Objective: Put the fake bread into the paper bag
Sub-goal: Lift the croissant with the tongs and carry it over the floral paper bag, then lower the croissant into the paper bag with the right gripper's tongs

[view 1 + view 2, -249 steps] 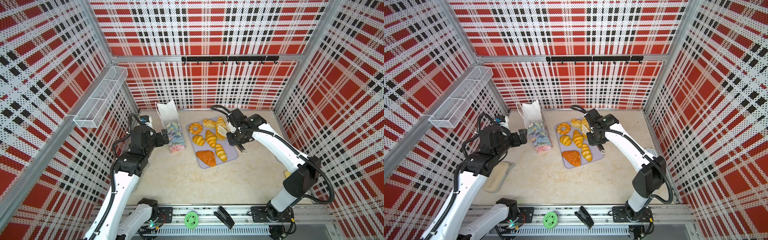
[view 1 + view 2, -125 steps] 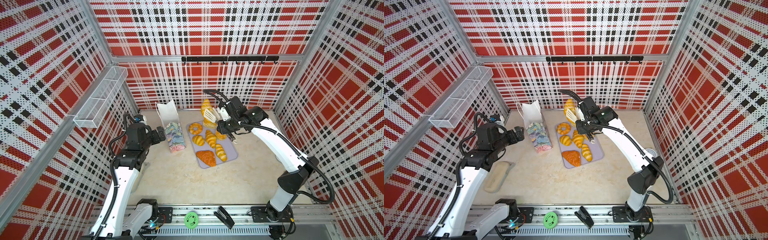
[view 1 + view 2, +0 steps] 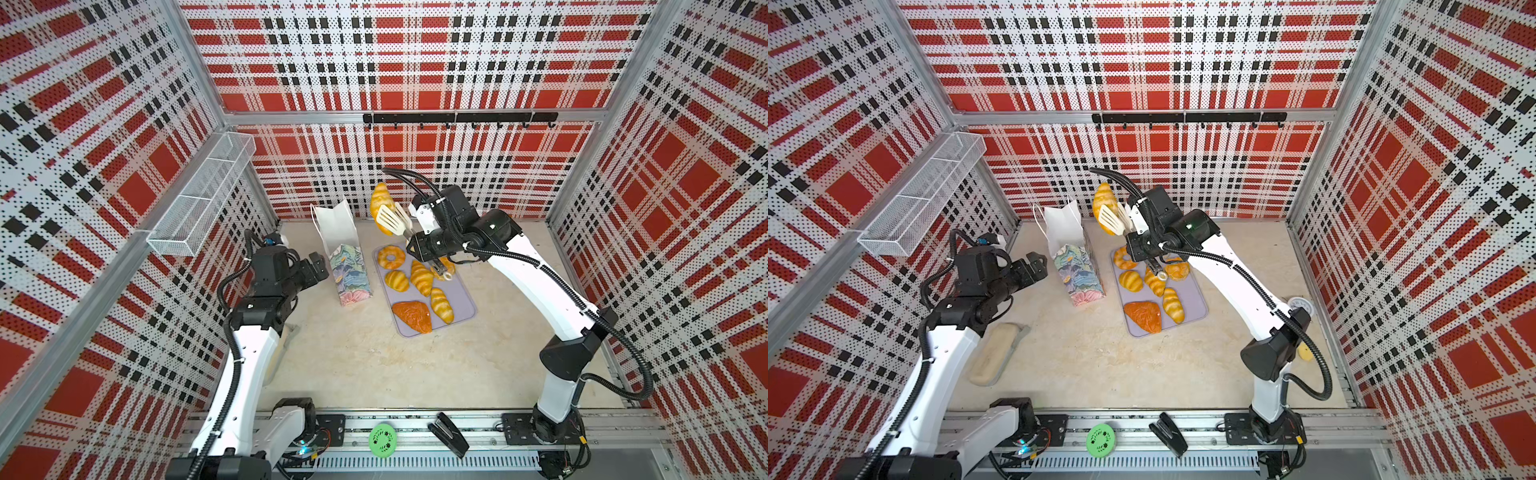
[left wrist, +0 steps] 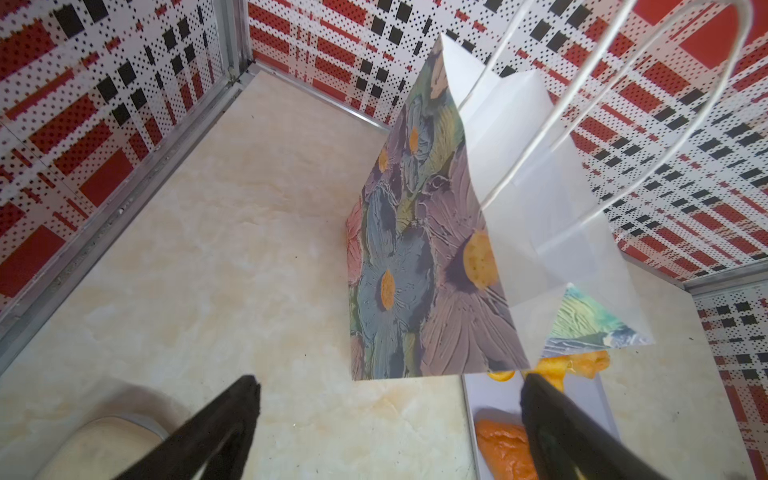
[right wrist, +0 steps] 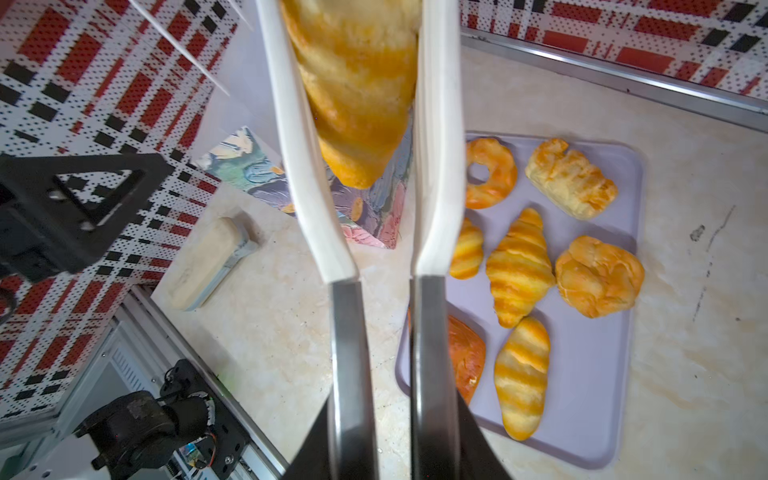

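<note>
Right gripper [image 3: 417, 244], closed on tongs [image 3: 395, 219] pinching a croissant [image 3: 381, 200], upper centre of a top view; long axis along the tongs. Bag [image 3: 348, 266] mouth lies just lower-left. Left gripper [image 3: 314, 266], wide open, empty, flanks the bag. Seven pastries [image 3: 421, 277] lie on the tray [image 3: 462, 308]; beige tabletop [image 3: 353, 361], back wall [image 3: 457, 174] close.

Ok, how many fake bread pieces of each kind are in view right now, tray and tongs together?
Croissants: 4 (one in the tongs, three on the tray)
Ring doughnut: 1
Braided piece: 1
Round bun: 1
Orange-brown triangle: 1
Total: 8
</note>
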`<state>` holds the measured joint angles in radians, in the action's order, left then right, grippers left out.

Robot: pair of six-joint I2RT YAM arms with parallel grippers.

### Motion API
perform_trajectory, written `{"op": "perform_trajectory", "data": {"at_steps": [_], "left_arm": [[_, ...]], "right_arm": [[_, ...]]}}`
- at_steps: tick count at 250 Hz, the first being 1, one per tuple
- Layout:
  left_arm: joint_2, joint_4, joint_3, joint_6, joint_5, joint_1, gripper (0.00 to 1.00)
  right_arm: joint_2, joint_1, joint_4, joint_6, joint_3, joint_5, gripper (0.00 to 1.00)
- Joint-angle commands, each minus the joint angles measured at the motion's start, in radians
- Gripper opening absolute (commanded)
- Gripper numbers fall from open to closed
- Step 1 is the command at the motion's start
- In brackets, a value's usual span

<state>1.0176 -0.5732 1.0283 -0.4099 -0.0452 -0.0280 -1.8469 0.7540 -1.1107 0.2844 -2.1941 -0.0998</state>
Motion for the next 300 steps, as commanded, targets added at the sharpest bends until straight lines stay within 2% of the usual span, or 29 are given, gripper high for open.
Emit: {"op": "perform_trajectory", "data": {"at_steps": [1, 65, 141, 182, 300], "left_arm": [[-0.002, 0.037, -0.018, -0.029, -0.023, -0.013, 0.99], [0.004, 0.060, -0.062, -0.044, -0.065, -0.013, 0.99], [0.030, 0.108, -0.085, -0.062, -0.164, -0.015, 0.99], [0.050, 0.135, -0.097, -0.078, -0.223, -0.015, 0.99], [0.062, 0.179, -0.111, -0.085, -0.268, 0.033, 0.99]], "right_arm": [[-0.010, 0.019, 0.131, -0.008, -0.054, -0.030, 0.19], [-0.065, 0.075, 0.222, -0.021, -0.116, -0.064, 0.19], [-0.167, 0.117, 0.272, -0.038, -0.185, 0.015, 0.19], [-0.218, 0.131, 0.251, -0.058, -0.232, 0.066, 0.19], [-0.303, 0.146, 0.170, -0.112, -0.309, 0.167, 0.20]]}}
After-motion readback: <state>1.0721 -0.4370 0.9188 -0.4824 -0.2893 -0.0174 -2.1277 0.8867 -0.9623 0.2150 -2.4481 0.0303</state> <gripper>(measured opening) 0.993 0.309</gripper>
